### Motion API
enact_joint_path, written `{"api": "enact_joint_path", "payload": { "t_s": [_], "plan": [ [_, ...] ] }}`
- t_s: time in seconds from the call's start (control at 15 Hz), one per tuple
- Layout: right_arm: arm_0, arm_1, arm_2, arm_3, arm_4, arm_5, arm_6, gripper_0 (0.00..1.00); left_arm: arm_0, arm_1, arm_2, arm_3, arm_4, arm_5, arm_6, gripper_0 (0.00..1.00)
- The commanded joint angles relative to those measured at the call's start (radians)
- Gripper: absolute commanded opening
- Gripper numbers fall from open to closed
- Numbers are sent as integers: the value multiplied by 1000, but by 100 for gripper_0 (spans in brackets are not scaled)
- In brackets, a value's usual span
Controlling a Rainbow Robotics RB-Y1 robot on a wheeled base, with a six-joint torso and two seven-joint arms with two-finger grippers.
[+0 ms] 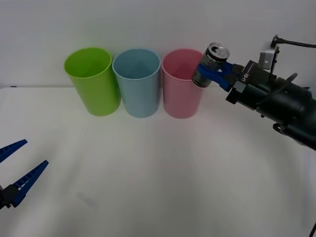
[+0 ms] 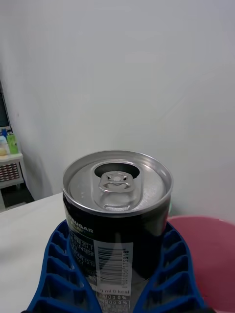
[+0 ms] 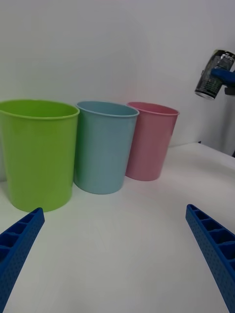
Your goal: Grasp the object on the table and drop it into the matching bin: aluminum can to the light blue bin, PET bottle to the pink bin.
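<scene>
My right gripper (image 1: 213,72) is shut on the aluminum can (image 1: 211,64), a small dark can with a silver top and pull tab (image 2: 116,185). It holds the can in the air, tilted, over the right rim of the pink bin (image 1: 181,91). The light blue bin (image 1: 138,83) stands just left of the pink one, both on the white table (image 1: 163,168). In the left wrist view the can (image 3: 211,76) hangs high above and to the right of the pink bin (image 3: 149,142) and light blue bin (image 3: 103,147). My left gripper (image 1: 15,168) hangs open in the air at the table's near left.
A lime green bin (image 1: 93,81) stands at the left end of the row, touching the light blue one. A plain white wall rises behind the bins. A small white shelf with bottles (image 2: 9,161) shows far off in the right wrist view.
</scene>
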Motion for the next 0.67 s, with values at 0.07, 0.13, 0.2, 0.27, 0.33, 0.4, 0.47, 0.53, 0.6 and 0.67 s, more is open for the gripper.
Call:
{"api": "enact_joint_path", "payload": {
  "t_s": [0.07, 0.13, 0.2, 0.27, 0.33, 0.4, 0.47, 0.53, 0.6, 0.67],
  "plan": [
    [-121, 6, 56, 110, -1, 2, 7, 0, 0, 0, 0, 0, 0, 0, 0, 100],
    [-158, 12, 67, 147, -1, 0, 12, 0, 0, 0, 0, 0, 0, 0, 0, 100],
    [-203, 20, 79, 198, -1, 0, 17, 0, 0, 0, 0, 0, 0, 0, 0, 100],
    [-246, 29, 90, 242, -1, 0, 21, 0, 0, 0, 0, 0, 0, 0, 0, 100],
    [-284, 40, 96, 285, 1, 2, 27, 0, 0, 0, 0, 0, 0, 0, 0, 100],
    [-324, 54, 101, 334, 7, 3, 33, 0, 0, 0, 0, 0, 0, 0, 0, 100],
    [-362, 71, 99, 383, 28, 5, 38, 0, 0, 0, 0, 0, 0, 0, 0, 100],
    [-399, 92, 99, 428, 44, 9, 44, 0, 0, 0, 0, 0, 0, 0, 0, 100],
    [-427, 109, 99, 463, 59, 23, 50, 0, 0, 0, 0, 0, 0, 0, 0, 100],
    [-450, 123, 99, 489, 71, 40, 56, 0, 0, 0, 0, 0, 0, 0, 0, 100]
  ]
}}
